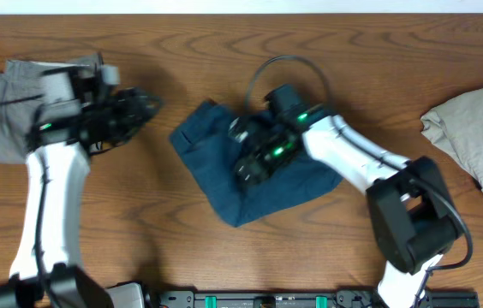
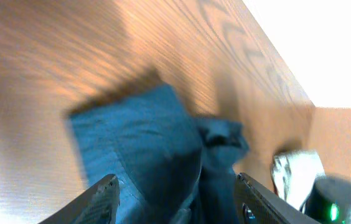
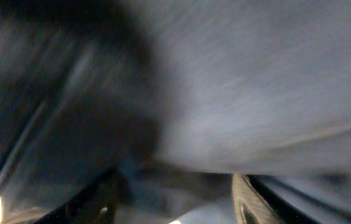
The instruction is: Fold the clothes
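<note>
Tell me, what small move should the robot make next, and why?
Probably slide the left gripper right to the left edge of the clothes: it hangs open over the table, off the cloth, while the right gripper moves above it alone.

We find the clothes [image 1: 223, 190] at the table's [image 1: 378, 51] centre; folded shorts [image 1: 6, 124] lie well apart at nine o'clock of them, and another garment [image 1: 477, 128] lies at three o'clock.
</note>
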Controlling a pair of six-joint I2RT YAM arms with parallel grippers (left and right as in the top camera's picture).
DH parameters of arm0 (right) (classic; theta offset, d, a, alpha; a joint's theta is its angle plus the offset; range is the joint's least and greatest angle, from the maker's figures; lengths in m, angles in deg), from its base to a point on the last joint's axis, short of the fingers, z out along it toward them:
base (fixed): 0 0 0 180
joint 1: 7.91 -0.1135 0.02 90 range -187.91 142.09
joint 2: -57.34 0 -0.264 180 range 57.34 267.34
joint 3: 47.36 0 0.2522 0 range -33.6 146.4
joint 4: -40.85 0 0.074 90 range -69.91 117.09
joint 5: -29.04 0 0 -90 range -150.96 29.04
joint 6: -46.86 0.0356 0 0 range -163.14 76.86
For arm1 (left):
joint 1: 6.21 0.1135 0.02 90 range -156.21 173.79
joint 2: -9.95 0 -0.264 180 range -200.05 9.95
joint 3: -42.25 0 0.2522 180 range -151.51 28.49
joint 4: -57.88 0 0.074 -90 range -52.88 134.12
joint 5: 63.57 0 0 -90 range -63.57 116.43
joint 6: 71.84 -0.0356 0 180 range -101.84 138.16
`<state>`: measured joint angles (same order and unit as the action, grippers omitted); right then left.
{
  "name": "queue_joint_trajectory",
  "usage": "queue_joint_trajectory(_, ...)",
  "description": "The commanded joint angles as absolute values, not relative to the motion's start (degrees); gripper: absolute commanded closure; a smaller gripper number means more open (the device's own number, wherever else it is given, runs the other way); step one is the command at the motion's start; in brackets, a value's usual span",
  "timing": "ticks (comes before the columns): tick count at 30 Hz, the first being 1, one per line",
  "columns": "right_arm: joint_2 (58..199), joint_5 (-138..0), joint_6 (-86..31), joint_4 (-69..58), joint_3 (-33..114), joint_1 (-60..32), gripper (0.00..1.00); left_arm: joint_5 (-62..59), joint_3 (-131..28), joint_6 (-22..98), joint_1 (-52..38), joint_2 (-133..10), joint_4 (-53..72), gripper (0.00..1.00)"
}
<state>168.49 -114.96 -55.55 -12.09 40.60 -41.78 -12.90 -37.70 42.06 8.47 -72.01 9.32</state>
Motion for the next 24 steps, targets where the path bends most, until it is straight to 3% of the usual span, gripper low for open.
queue_joint_trajectory(1, 168.56, -119.92, -61.6, -12.4, 41.4, -44.95, 0.32, -10.37, -37.86, 39.11, 13.06, -69.27, 7.59, 0.39)
queue_joint_trajectory(4, 168.56, -106.32, -57.54, -12.53, 41.4, -45.45, 0.35, -10.37, -37.86, 39.15, 14.76, -68.14, 6.1, 0.4)
queue_joint_trajectory(9, 167.83, -68.49, -38.15, -18.39, 42.52, -41.58, 0.34, -10.34, -37.86, 37.97, 12.47, -68.18, 2.3, 0.39)
queue_joint_trajectory(11, 166.72, -61.69, -35.72, -21.93, 43.2, -39.07, 0.34, -8.75, -37.84, 37.03, 10.81, -68.29, 0.86, 0.38)
queue_joint_trajectory(17, 162.61, -59.99, -32.44, -24.73, 43.5, -30.59, 0.3, 3.84, -37.57, 35.92, 3.66, -69.82, 1.73, 0.29)
queue_joint_trajectory(24, 162.46, -67.96, -32.86, -17.45, 43.5, -25.32, 0.21, 18.16, -37.59, 35.35, 0.91, -75.96, 6.74, 0.21)
